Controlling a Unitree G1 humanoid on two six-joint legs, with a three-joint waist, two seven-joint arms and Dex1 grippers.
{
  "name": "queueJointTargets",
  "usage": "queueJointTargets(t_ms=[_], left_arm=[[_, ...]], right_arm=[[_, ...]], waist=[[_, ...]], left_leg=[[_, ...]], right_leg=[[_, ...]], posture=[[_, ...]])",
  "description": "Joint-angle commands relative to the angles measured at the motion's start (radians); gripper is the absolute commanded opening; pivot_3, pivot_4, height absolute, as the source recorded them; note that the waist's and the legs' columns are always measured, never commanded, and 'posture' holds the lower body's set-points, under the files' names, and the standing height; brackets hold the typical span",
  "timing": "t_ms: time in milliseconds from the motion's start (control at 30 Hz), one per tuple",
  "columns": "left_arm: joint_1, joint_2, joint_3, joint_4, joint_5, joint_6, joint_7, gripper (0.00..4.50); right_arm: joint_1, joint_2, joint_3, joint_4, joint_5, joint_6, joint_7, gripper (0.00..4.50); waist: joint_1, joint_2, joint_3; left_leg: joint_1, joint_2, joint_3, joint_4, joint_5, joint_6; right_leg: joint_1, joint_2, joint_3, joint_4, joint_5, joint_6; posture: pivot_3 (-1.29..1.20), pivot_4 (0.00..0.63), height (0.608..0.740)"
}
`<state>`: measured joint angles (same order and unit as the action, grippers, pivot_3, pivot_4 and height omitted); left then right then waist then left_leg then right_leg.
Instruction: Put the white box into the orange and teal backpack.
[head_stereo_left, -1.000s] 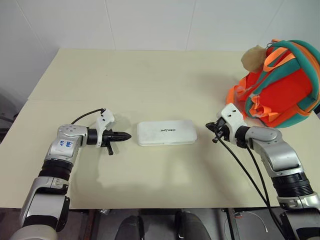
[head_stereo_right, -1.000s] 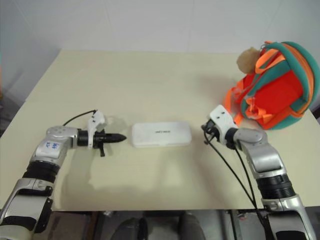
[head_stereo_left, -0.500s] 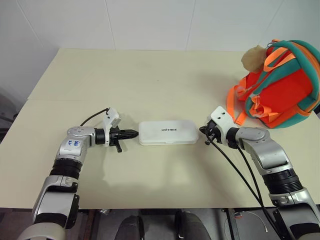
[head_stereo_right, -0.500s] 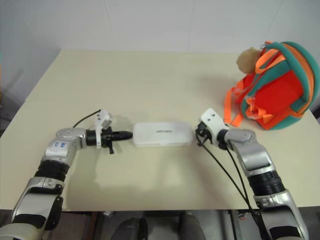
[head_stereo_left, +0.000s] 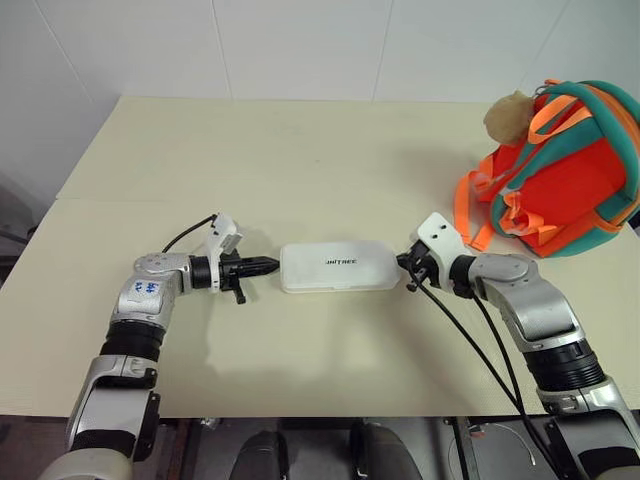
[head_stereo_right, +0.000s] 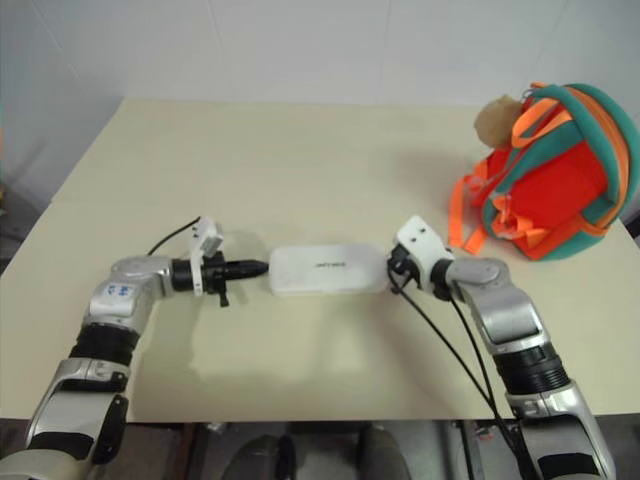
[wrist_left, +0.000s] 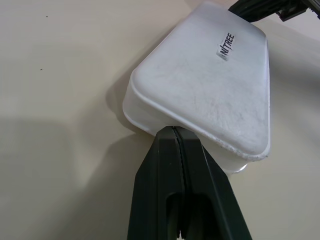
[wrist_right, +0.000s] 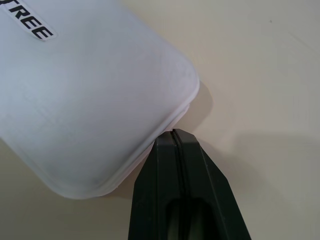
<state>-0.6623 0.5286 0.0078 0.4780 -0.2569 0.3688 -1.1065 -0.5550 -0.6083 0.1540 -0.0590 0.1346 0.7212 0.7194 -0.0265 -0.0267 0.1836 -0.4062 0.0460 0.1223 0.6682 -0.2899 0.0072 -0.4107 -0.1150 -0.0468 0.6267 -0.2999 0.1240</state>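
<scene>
Fingers pressed flat together on both sides: the left gripper (wrist_left: 173, 131) has its two black fingers shut with nothing between them, tips against the short left end of the white box (head_stereo_left: 338, 267). The right gripper (wrist_right: 172, 134) is shut the same way, empty, its tips meeting the box's right end between the rounded corners, just under the lid's edge. So the box sits squeezed end to end between two closed tips, gripped by neither.

The box lies flat on the table (head_stereo_left: 300, 160), long side across the robot's front, near the middle, dark lettering on top facing up. Nothing else lies on or against it.

Out from the right gripper, two black cables trail from the wrist back toward the table's near edge. A thinner black cable (head_stereo_left: 185, 232) loops over the left wrist.

The backpack (head_stereo_left: 560, 170) stands at the far right of the table, well apart from the box, orange body and teal trim toward the camera, orange straps hanging down its front. A tan pom-pom (head_stereo_left: 507, 115) sits at its upper left. Bare tabletop lies between the right gripper and the backpack, with nothing in the way.

Count: one box, one backpack, one pom-pom, two grippers, three cables.
</scene>
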Motion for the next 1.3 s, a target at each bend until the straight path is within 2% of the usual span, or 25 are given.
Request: queueJointTargets(t_ms=[33, 633, 933, 1300], left_arm=[[0.010, -0.005, -0.003, -0.070, -0.030, 0.016, -0.019, 0.00], [0.138, 0.057, -0.004, -0.350, -0.086, 0.196, -0.055, 0.00], [0.153, 0.075, -0.002, -0.301, -0.051, 0.151, -0.040, 0.00], [0.169, 0.116, 0.028, -0.286, -0.057, 0.146, -0.032, 0.00]], right_arm=[[0.016, 0.002, 0.033, -0.097, 0.028, 0.009, 0.049, 0.12], [0.085, -0.041, 0.013, -0.257, 0.066, 0.094, 0.103, 0.12], [0.126, -0.077, 0.014, -0.263, 0.057, 0.078, 0.119, 0.12], [0.138, -0.163, -0.056, -0.200, 0.048, 0.019, 0.126, 0.12]], waist=[[0.000, 0.000, 0.000], [0.001, 0.000, 0.000], [0.001, 0.000, 0.000], [0.001, 0.000, 0.000]], left_leg=[[0.000, 0.000, 0.000, 0.000, 0.000, 0.000], [0.000, 0.001, -0.003, 0.000, 0.000, 0.000], [0.000, 0.001, -0.003, 0.000, 0.000, 0.000], [0.000, 0.001, -0.003, 0.000, 0.000, 0.000]], right_leg=[[0.000, 0.000, 0.000, 0.000, 0.000, 0.000], [0.000, 0.000, 0.000, 0.000, 0.000, 0.000], [0.000, 0.000, 0.000, 0.000, 0.000, 0.000], [0.000, 0.000, 0.000, 0.000, 0.000, 0.000]], posture=[[0.00, 0.150, 0.740], [0.00, 0.150, 0.740], [0.00, 0.150, 0.740], [0.00, 0.150, 0.740]])
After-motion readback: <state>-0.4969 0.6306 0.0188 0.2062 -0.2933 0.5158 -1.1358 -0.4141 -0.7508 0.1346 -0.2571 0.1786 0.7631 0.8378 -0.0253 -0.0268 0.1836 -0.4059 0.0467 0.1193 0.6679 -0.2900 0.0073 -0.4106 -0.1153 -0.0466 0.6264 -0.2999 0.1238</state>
